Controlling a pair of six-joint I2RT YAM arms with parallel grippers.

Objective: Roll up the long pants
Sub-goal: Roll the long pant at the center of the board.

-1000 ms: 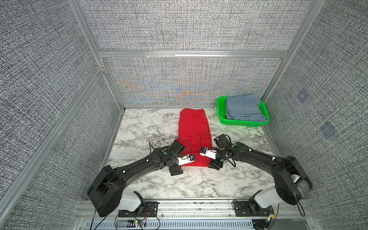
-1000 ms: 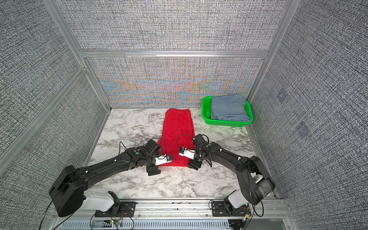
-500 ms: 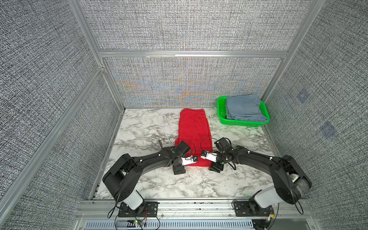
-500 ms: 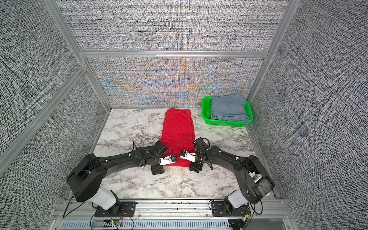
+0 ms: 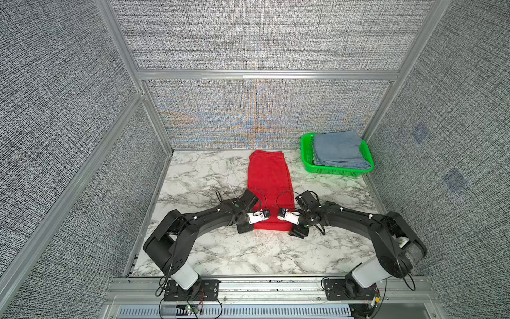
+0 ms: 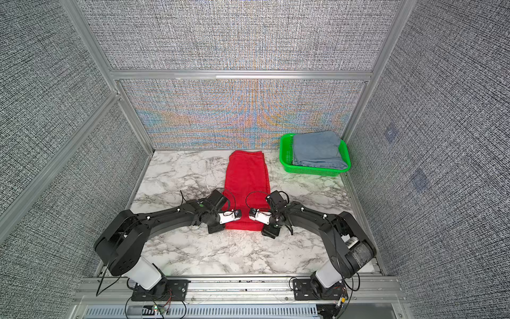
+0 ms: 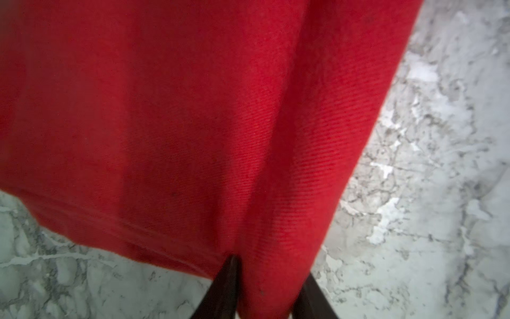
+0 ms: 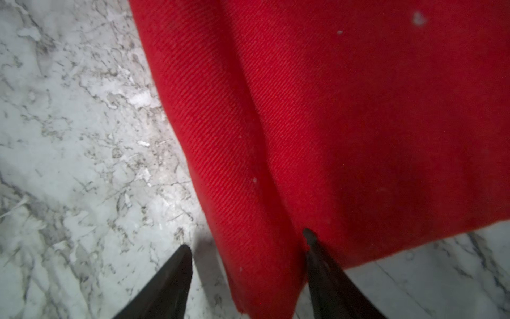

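Note:
The long pants [image 5: 269, 176] [image 6: 247, 176] are bright red and lie flat as one long strip from the back wall toward the front. Both grippers sit at the strip's near end. My left gripper [image 5: 265, 214] [image 7: 271, 272] is at the near left corner, closing on a raised fold of the red cloth [image 7: 165, 110] that bulges between its fingers. At the near right corner my right gripper [image 5: 282, 215] [image 8: 245, 240] stands open astride the cloth's side edge [image 8: 248, 193]. One finger [image 8: 176, 276] rests on bare marble with a gap to the cloth, the other presses on the cloth.
A green basket [image 5: 305, 154] [image 6: 284, 154] holding a folded blue-grey garment [image 5: 338, 149] stands at the back right corner. Grey walls enclose the marble table [image 5: 207, 176] on three sides. A metal rail [image 5: 248, 287] runs along the front.
My left arm has swung in to the strip's near left corner and its jaws are closing on the cloth. The right gripper has barely moved, its jaws slightly narrower.

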